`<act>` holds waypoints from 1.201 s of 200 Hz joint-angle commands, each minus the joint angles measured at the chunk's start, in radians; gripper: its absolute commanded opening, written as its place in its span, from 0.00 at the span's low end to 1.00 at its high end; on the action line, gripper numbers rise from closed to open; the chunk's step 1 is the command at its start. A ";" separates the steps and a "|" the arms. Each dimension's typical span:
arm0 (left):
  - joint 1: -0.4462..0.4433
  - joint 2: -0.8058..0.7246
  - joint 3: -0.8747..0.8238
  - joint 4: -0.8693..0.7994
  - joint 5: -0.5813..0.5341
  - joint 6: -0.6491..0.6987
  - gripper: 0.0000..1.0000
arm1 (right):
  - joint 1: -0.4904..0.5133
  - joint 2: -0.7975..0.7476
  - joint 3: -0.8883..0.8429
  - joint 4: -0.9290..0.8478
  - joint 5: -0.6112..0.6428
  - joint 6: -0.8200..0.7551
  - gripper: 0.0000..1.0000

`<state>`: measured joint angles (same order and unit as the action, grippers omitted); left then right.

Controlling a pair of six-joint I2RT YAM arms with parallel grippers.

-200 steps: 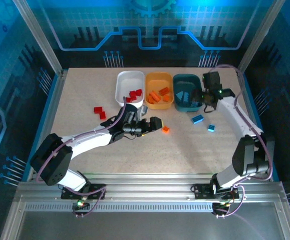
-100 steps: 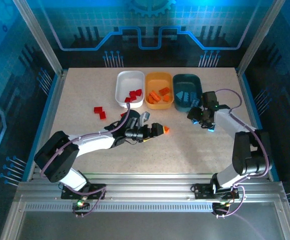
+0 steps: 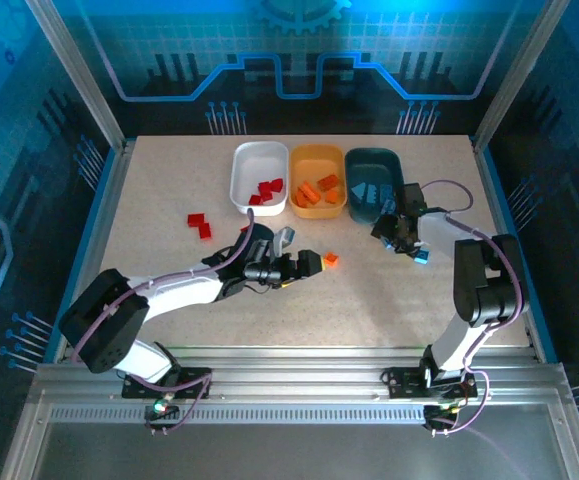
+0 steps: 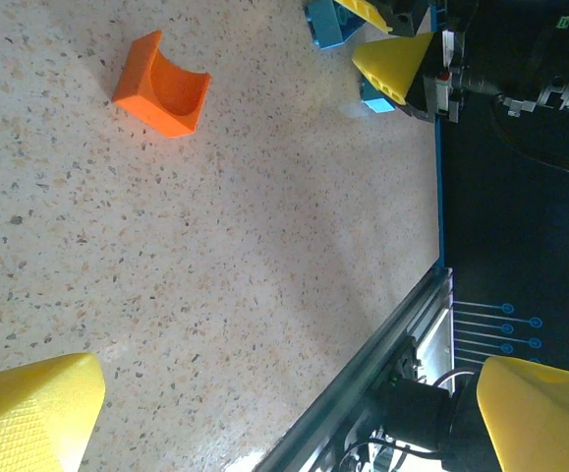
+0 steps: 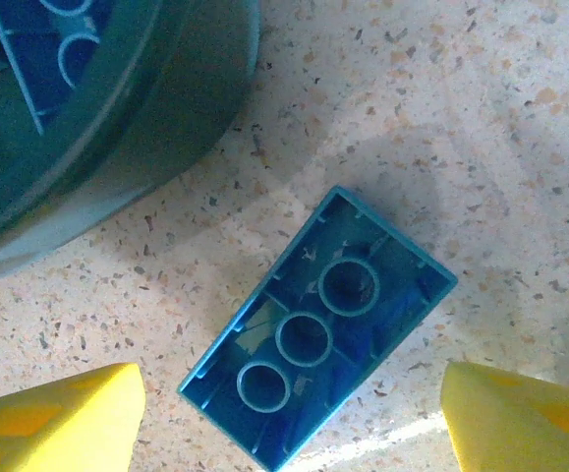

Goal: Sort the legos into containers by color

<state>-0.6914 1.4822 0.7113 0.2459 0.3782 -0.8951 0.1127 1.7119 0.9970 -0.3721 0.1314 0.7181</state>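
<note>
- Top view, left side: my left pincer (image 3: 309, 265) stands wide and holds nothing. The orange brick (image 3: 330, 259) lies on the counter (image 3: 369, 300) just ahead of its tips. The left arm is clearly the nearer one for it.
- Top view, right side: my right pincer (image 3: 399, 233) sits low over the counter, with the teal tub (image 3: 373, 152) just beyond it. A small blue brick (image 3: 422, 257) lies just beside it on the near side.
- Left wrist view: the orange brick is ahead of the pincer and off-centre, closer to one finger's line than the other's. It is hollow side up and apart from both tips.
- Right wrist view: the fingers are spread wide. The long blue brick (image 5: 318, 329) lies between them, touching neither, underside up, with the teal tub ahead.
- Finding: the brick's long axis runs slantwise to the closing line. I judge a wrist turn is needed, or the brick may swivel on closing.
</note>
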 commanded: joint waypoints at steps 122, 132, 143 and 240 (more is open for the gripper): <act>-0.002 -0.031 0.006 -0.088 -0.041 0.071 0.99 | 0.036 -0.125 -0.107 -0.015 0.136 0.029 0.25; 0.006 -0.050 0.020 -0.146 -0.068 0.102 0.99 | 0.046 -0.187 -0.137 -0.023 0.147 0.021 0.24; 0.021 -0.082 0.037 -0.223 -0.119 0.136 0.99 | 0.060 -0.254 -0.157 -0.035 0.169 0.007 0.24; 0.328 -0.149 0.123 -0.659 -0.383 0.235 0.99 | 0.105 0.138 0.430 -0.140 0.147 -0.299 0.25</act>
<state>-0.4240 1.3342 0.8391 -0.2832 0.0471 -0.6979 0.2092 1.6886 1.2594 -0.4339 0.2806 0.5278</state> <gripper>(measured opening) 0.990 0.322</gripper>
